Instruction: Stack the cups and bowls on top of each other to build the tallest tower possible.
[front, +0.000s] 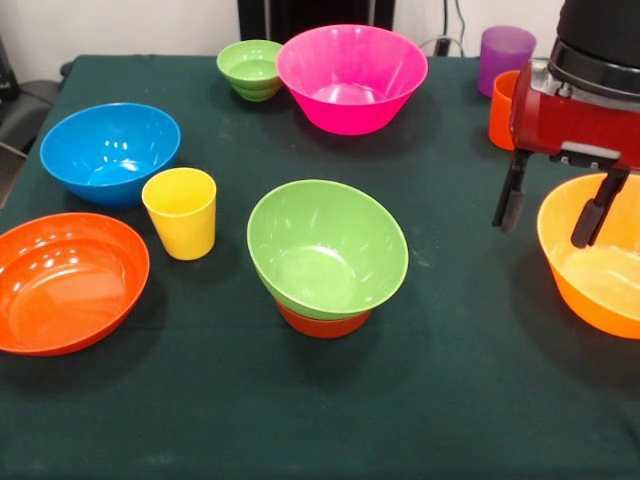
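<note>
Fingers (597, 222) of the red and black gripper (556, 214) hang apart and empty at the surface's (470, 380) right edge, one black finger outside the rim of the large glossy yellow-orange plastic bowl (592, 270), the other over its hollow. Straddling that near-left rim looks like the step in hand: lower squarely, close on the wall, lift straight. Nearest along the left edge lies the shallow glossy orange plastic bowl (65, 280); at mid-surface the medium green plastic bowl (326, 250) sits tilted on the small red-orange bowl (322, 322), the tower's start, so set the load down centred. Farther back stand the yellow plastic tumbler (181, 212) and blue bowl (108, 152). Along the far edge sit the small ribbed green bowl (250, 68), large pink bowl (351, 77), orange tumbler (501, 110) and purple tumbler (503, 57).
</note>
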